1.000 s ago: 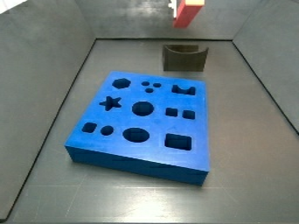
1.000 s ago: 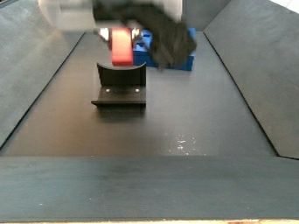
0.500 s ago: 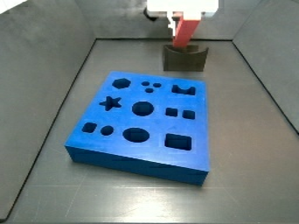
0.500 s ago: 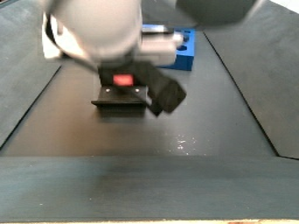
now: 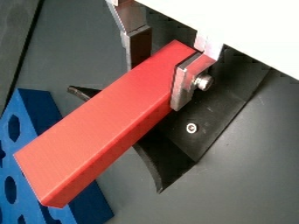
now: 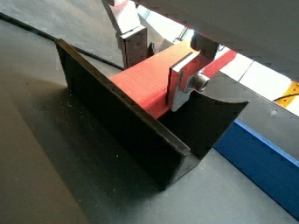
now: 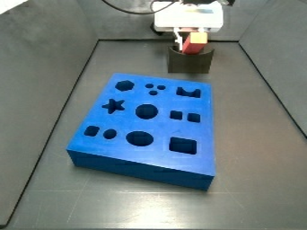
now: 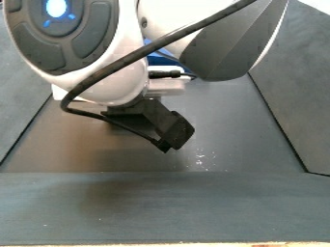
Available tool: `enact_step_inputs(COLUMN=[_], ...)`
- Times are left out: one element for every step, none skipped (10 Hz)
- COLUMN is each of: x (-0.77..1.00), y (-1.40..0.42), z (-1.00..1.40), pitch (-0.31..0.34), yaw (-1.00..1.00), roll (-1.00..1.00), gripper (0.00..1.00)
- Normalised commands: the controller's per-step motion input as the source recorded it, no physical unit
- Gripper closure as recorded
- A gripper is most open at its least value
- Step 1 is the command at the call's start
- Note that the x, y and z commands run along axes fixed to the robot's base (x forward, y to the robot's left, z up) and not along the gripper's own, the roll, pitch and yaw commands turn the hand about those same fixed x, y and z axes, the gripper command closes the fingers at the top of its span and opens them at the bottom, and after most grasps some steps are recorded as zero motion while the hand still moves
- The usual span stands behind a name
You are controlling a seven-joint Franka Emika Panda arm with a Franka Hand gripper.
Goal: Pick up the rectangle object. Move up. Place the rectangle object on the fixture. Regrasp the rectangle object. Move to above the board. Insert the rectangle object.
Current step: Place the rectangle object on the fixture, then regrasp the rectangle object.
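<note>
At the far end of the dark grey bench (image 7: 144,202), one white tool (image 7: 192,38) hangs directly over one small dark olive-grey fixture (image 7: 189,62) with a notched top. One smooth red-orange rectangular block (image 5: 111,131) is clamped between the tool's two flat silver fingers (image 5: 187,79), which grip it across its narrow width near one end; a screw head shows on the nearer finger plate. The block is plain, matte and sharp-edged, and its long axis runs straight out from the fingers, its free end reaching past the fixture toward the one thick blue square board (image 7: 147,126).

In a wrist view the block (image 6: 152,80) lies low inside the fixture (image 6: 128,114), between the dark walls and within the curved notch; whether it already rests on the fixture's surface I cannot tell. The fixture's walls are thin, flat and dull, with a concave upper edge.

The blue board sits apart from the fixture, nearer the camera in a side view, and its top carries thirteen cut holes: a star, several circles, squares and a hexagon. In a side view the white arm housing (image 8: 91,48) fills the upper part of the frame and hides block and fixture alike
</note>
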Motion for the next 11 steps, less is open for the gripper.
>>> enact_step_inputs(x=[0.0, 0.0, -0.01, -0.02, -0.03, -0.04, -0.04, -0.04, -0.04, -0.04, -0.04], y=[0.0, 0.0, 0.0, 0.0, 0.0, 0.0, 0.0, 0.0, -0.01, 0.0, 0.0], z=[0.0, 1.0, 1.0, 1.0, 1.0, 1.0, 0.92, 0.81, 0.6, 0.44, 0.27], pitch=[0.0, 0.031, 0.042, 0.047, 0.054, 0.058, 0.061, 0.059, 0.054, 0.054, 0.051], yaw=[0.0, -0.02, -0.01, -0.01, -0.01, -0.01, -0.02, -0.02, -0.03, -0.03, -0.03], roll=[0.0, -0.01, 0.0, 0.01, 0.04, 0.05, 0.05, 0.05, 0.05, 0.05, 0.05], gripper=[0.0, 0.0, 0.0, 0.0, 0.0, 0.0, 0.0, 0.0, 0.0, 0.0, 0.0])
